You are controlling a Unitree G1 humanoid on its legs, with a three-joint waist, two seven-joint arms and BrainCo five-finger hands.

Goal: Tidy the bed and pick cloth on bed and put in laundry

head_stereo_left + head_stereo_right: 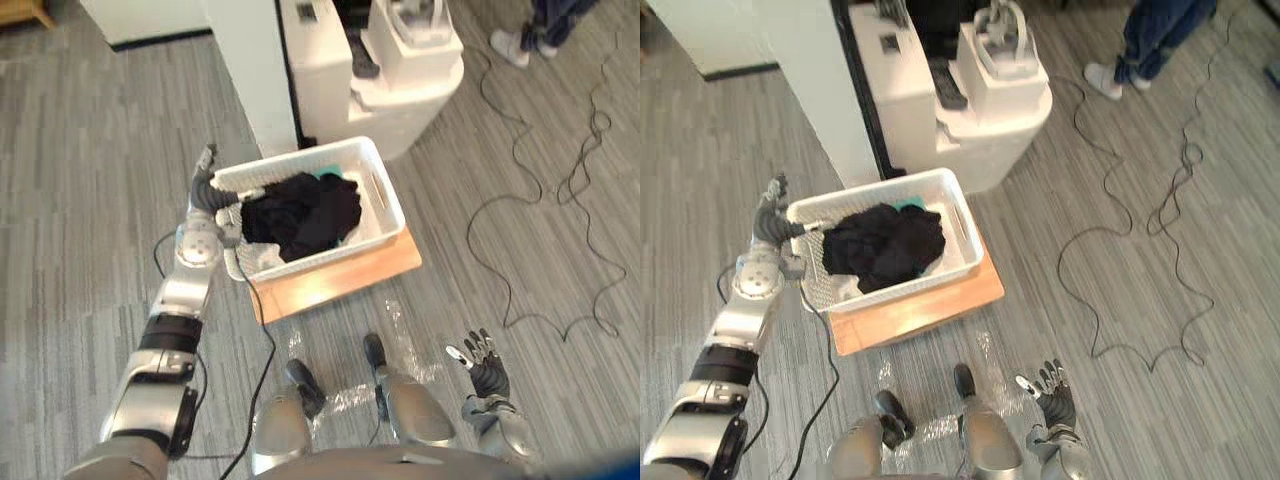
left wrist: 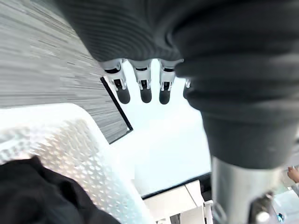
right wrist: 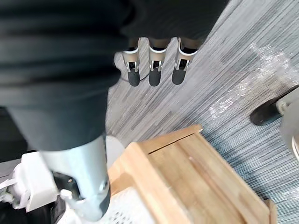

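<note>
A white laundry basket (image 1: 388,200) sits on a low wooden board (image 1: 345,278) on the grey floor. A black cloth (image 1: 305,215) lies heaped inside it, with a bit of teal cloth (image 1: 331,177) showing behind. My left hand (image 1: 206,180) is raised at the basket's left rim, fingers (image 2: 145,88) straight and holding nothing. The basket's perforated wall (image 2: 74,154) and the black cloth (image 2: 32,196) show just past it. My right hand (image 1: 486,366) hangs low at the right over bare floor, fingers (image 3: 154,70) spread and empty, well apart from the basket.
Behind the basket stand a white machine base (image 1: 405,85) and a white panel (image 1: 250,70). Black cables (image 1: 530,220) snake over the floor to the right. A person's legs and shoes (image 1: 535,30) are at the far right.
</note>
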